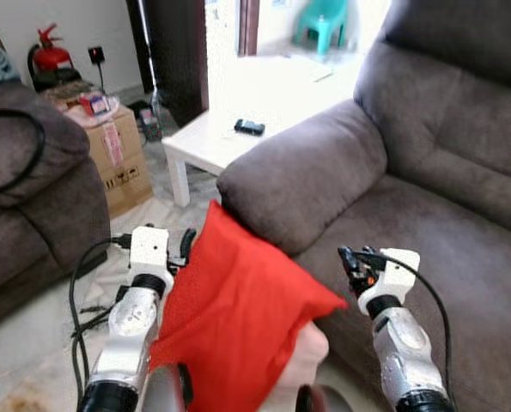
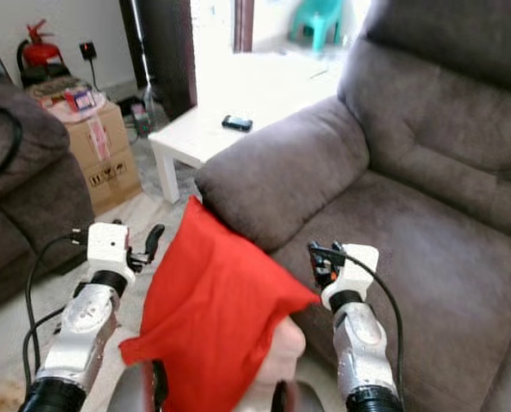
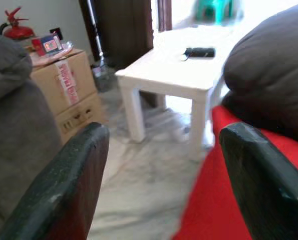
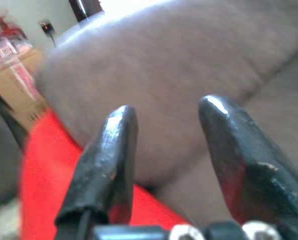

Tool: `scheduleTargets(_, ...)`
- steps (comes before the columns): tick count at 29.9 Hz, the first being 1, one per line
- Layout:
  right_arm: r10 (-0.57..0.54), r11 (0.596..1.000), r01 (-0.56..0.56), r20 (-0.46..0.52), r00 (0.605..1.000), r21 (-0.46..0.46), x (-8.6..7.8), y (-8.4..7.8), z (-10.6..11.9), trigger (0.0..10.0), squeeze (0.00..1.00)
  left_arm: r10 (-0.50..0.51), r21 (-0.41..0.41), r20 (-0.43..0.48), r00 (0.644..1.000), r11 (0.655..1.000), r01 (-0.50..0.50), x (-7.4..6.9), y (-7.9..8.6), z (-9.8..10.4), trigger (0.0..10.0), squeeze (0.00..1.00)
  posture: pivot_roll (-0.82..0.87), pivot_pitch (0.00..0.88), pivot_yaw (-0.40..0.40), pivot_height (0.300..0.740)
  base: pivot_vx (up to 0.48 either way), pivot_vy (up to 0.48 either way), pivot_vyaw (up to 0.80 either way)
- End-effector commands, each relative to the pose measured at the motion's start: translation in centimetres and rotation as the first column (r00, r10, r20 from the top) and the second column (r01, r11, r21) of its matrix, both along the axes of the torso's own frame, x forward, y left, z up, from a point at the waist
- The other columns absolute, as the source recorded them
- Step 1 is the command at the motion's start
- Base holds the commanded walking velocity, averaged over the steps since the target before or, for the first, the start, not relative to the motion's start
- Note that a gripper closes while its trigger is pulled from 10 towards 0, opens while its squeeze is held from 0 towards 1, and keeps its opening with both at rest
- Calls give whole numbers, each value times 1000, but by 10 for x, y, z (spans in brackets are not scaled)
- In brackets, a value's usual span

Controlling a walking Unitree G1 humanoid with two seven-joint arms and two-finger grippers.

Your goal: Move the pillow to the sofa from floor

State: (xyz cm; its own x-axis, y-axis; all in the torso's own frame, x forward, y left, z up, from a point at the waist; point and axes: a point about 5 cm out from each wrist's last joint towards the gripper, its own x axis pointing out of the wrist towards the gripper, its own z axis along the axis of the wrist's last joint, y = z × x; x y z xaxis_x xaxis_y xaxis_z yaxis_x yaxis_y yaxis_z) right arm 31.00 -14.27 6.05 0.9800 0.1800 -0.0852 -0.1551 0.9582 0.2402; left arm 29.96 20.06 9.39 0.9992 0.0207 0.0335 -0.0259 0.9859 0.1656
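The whole job looks still to be done from where I stand: the soft red fabric pillow [image 1: 234,322] is still on the floor, held by neither of the robot's two silver arms, and it has not reached the grey-brown upholstered sofa [image 1: 427,215] yet. Its upper corner sits just under the sofa's padded armrest [image 1: 302,176], and whether the two touch I cannot tell. The seat cushion to the robot's right lies bare, so the picking up, the lift over and the setting down are, I judge, what is left. The left gripper [image 1: 185,247] is at the pillow's left edge with its fingers spread wide; in its wrist view the red cloth lies by one finger, not clamped. The right gripper [image 1: 351,262] hovers near the pillow's right-hand corner, fingers moderately apart, gripping nothing. The pillow stands tilted, its long axis running from the upper corner by the armrest down toward the robot's body.
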Motion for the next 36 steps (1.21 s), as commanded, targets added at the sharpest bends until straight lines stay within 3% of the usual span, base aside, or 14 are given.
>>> scheduleTargets(1,-68,998,67,-51,996,-20,-3,-22,-6,10000,0,-67,-17,4,998,998,67,4,-20,2,10000,0,58,0,-64,560,0,0,0)
scheduleTargets(3,-69,998,67,-62,996,-20,-2,-22,-6,10000,0,-74,-17,2,997,997,74,4,-20,2,10000,0,56,0,-63,560,0,0,0)
scheduleTargets(6,-78,996,69,-163,984,-62,0,-24,-13,10000,0,-71,-7,-17,997,997,71,-1,-18,-3,10000,0,50,0,-63,560,0,0,0)
scheduleTargets(10,-109,992,88,-250,962,-91,2,-26,-23,10000,0,-39,29,-50,998,999,41,-19,-4,-13,10000,0,62,0,-69,560,0,0,0)
scheduleTargets(18,-121,989,88,-313,942,-119,2,-26,-31,10000,0,-16,44,-137,990,999,22,-41,3,-36,10000,0,78,0,-83,560,0,0,0)
scheduleTargets(21,-131,987,82,-386,913,-141,1,-26,-40,10000,0,-16,42,-163,987,999,23,-44,1,-41,10000,0,85,0,-88,560,0,0,0)
scheduleTargets(27,-149,989,123,-469,871,-87,-3,-27,-49,10000,0,-15,42,-182,983,999,24,-43,-1,-42,10000,0,94,0,-94,560,0,0,0)
scheduleTargets(30,-132,981,186,-532,837,50,-3,-24,-52,10000,0,-12,41,-186,982,999,20,-44,0,-42,10000,0,98,0,-97,560,0,0,0)
scheduleTargets(32,-130,976,203,-548,826,75,-3,-24,-52,10000,59,-9,38,-185,983,999,16,-44,0,-42,10000,0,100,0,-100,560,0,0,0)
scheduleTargets(33,-119,970,216,-565,816,107,-4,-24,-53,10000,1000,-7,38,-186,983,999,15,-45,0,-42,10000,0,99,0,-101,560,0,0,0)
scheduleTargets(36,-83,953,243,-614,785,182,-7,-24,-56,10000,1000,1,33,-186,983,999,5,-46,0,-43,10000,0,99,0,-105,560,0,0,0)
